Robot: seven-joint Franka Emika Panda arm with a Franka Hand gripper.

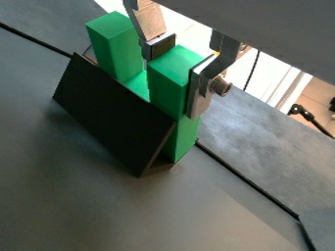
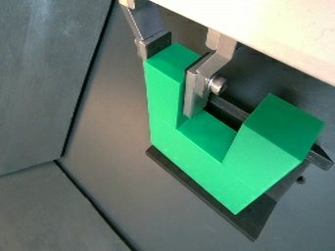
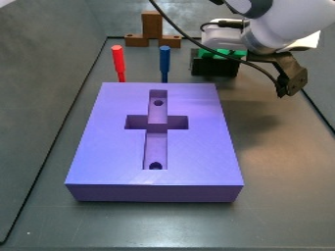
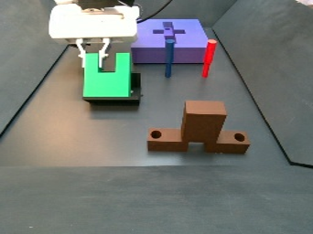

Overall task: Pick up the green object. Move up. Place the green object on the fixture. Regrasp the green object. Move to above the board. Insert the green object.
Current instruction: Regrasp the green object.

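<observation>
In a side view the arm's white body covers most of the green object (image 3: 225,51) and the fixture (image 3: 210,67), so only a sliver of green and a dark block show there. The arm itself is cut off at the frame edge. In both wrist views the claw's upper part runs out of frame, and only the silver fingers (image 1: 203,83) with their dark pads can be made out.

The claw (image 2: 177,61) stands at one prong of the green object (image 2: 216,123), a finger on each face of that prong; the plates lie against it, so the claw looks closed on the green object. The piece rests on the fixture (image 1: 112,113), its notch facing upward, leaning against the dark wall.

The table (image 4: 73,155) is a dark grey matte surface with raised borders along its sides; a bright patch beyond the edge shows in a wrist view.

The board (image 3: 157,137) lies well apart from the fixture, with its cross recess unobstructed. The red peg (image 3: 117,62) and the blue peg (image 3: 164,62) stand just beyond the board's far edge, between it and the brown wooden stand (image 4: 199,128). Bare floor surrounds the fixture (image 4: 116,91) on its near side.
</observation>
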